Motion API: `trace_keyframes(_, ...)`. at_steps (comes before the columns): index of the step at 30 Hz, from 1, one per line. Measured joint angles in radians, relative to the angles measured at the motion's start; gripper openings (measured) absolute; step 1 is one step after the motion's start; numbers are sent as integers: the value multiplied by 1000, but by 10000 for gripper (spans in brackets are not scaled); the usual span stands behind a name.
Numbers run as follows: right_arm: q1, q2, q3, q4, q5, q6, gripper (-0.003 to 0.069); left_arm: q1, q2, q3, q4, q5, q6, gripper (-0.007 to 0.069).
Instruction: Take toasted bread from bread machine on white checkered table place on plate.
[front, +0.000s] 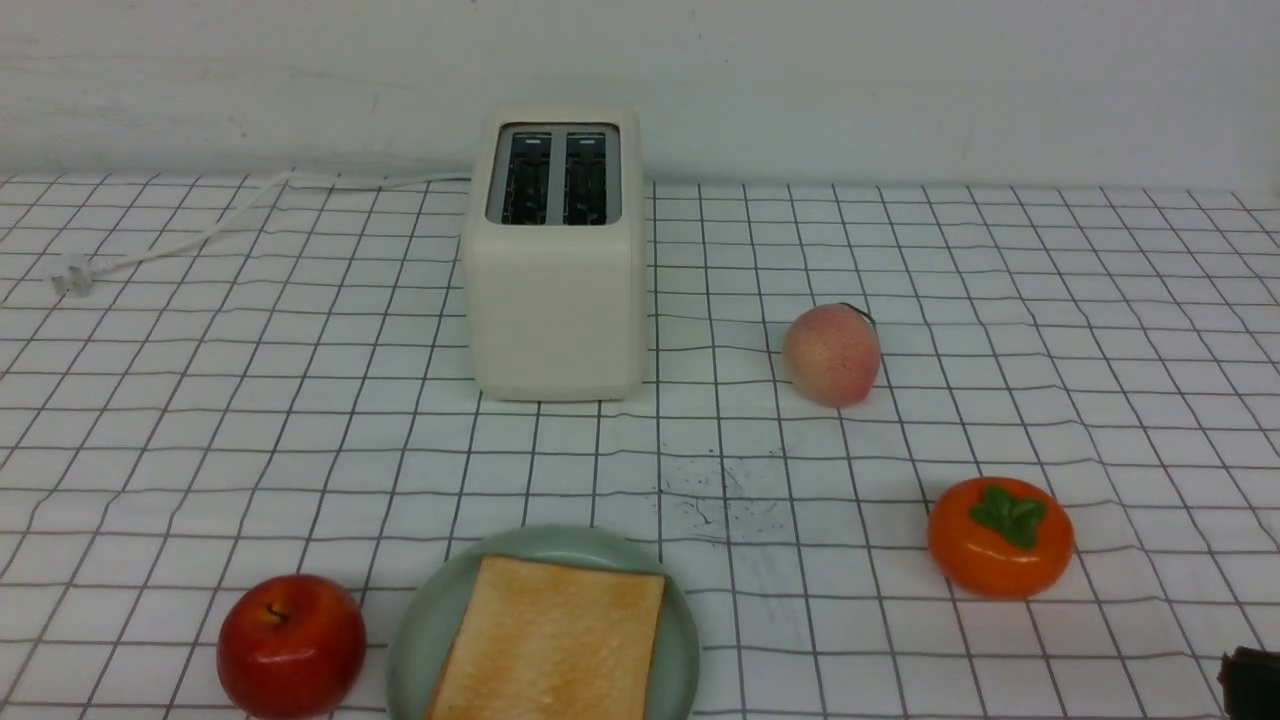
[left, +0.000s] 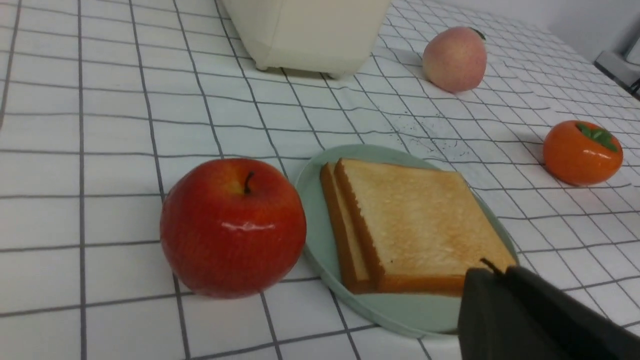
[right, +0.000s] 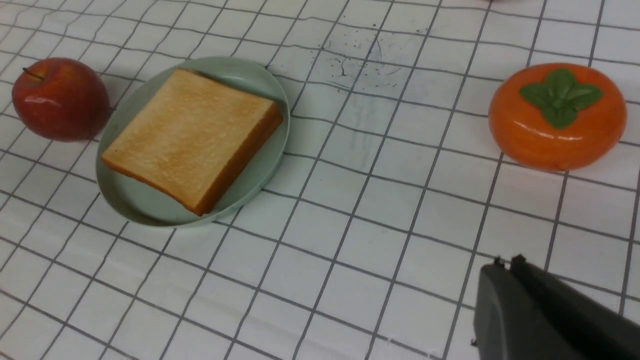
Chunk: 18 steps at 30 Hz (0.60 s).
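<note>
Two slices of toasted bread (left: 415, 220) lie stacked flat on the mint-green plate (front: 430, 620) at the front of the white checkered table (front: 900, 300); the stack also shows in the front view (front: 550, 640) and the right wrist view (right: 190, 135). The cream bread machine (front: 556, 260) stands behind, both slots empty. My left gripper (left: 500, 272) is shut and empty, close by the plate's rim (left: 400, 320). My right gripper (right: 506, 264) is shut and empty, over the cloth near the persimmon; its dark tip shows at the front view's lower right corner (front: 1250, 680).
A red apple (front: 290, 645) sits just left of the plate. A peach (front: 832, 355) lies right of the bread machine. An orange persimmon (front: 1000, 535) sits at the front right. The white power cord (front: 200, 225) trails left from the bread machine. Dark specks (front: 720, 500) mark the cloth.
</note>
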Motion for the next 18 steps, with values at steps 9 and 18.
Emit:
trace_keyframes(9, -138, -212, 122, -50, -39, -41, 3, 0, 1, 8, 0, 10, 0, 29)
trace_keyframes(18, -254, -524, 536, -60, -414, -106, -14, 0, 1, 8, 0, 12, 0, 39)
